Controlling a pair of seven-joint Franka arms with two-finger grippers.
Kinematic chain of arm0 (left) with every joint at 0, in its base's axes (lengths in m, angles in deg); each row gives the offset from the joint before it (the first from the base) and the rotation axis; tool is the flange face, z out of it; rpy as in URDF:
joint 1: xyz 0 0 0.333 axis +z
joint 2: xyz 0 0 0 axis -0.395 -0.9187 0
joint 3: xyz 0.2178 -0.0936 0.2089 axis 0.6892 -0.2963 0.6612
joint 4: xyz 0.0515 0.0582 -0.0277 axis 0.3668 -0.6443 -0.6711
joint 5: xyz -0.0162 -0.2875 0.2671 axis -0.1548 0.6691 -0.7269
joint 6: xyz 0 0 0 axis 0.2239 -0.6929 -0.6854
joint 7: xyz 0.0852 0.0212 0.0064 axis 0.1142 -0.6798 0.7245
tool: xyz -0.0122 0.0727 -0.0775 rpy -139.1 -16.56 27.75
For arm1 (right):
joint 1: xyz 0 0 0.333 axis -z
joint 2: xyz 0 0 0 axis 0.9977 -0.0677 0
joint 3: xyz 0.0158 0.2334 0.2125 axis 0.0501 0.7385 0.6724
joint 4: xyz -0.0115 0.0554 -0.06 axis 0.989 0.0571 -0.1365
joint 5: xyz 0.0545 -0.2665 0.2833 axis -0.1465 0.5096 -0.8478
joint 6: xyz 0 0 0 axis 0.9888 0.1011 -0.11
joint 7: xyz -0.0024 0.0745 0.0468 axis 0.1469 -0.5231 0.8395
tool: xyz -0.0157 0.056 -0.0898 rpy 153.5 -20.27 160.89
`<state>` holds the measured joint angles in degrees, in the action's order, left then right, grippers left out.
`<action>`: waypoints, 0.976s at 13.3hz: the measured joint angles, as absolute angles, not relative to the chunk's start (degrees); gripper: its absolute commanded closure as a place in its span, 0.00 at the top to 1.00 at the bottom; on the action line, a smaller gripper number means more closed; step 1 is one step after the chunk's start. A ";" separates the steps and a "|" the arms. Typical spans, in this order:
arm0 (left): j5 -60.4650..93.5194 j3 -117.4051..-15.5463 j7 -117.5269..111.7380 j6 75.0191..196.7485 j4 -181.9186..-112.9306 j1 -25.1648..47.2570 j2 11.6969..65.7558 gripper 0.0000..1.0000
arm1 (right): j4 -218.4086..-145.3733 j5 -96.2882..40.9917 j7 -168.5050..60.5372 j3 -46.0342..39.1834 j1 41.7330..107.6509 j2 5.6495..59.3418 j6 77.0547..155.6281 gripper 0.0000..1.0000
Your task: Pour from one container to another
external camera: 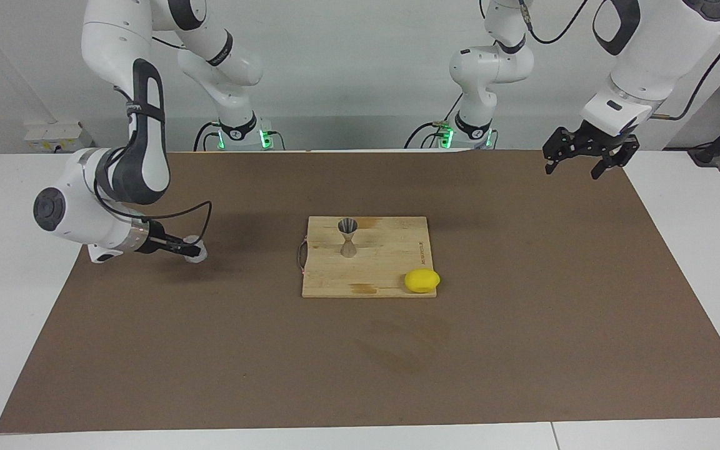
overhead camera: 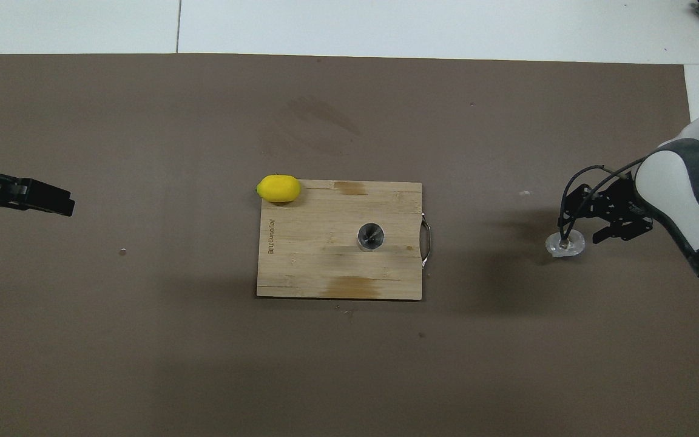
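While the glass cup (external camera: 195, 249) sits on the brown mat at mid-left of the facing frame, right claw (external camera: 192, 252) is low at it w/ fingers open and clear of the cup; it isn't gripping. Cup standing upright, well apart from jigger (external camera: 348, 237), which stands at centre frame on the wooden board (external camera: 391, 250), prob. placed as pour target. Lemon (external camera: 422, 280) at board's lower corner. Left claw (external camera: 582, 159) waits wide open, raised at upper right.
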<state>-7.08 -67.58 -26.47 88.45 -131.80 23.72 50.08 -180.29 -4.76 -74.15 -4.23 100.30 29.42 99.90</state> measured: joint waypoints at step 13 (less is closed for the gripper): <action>-7.08 -67.58 -26.47 88.43 -131.80 23.72 50.09 1.00 | -180.35 0.54 -85.59 -4.05 91.29 46.92 103.90 0.99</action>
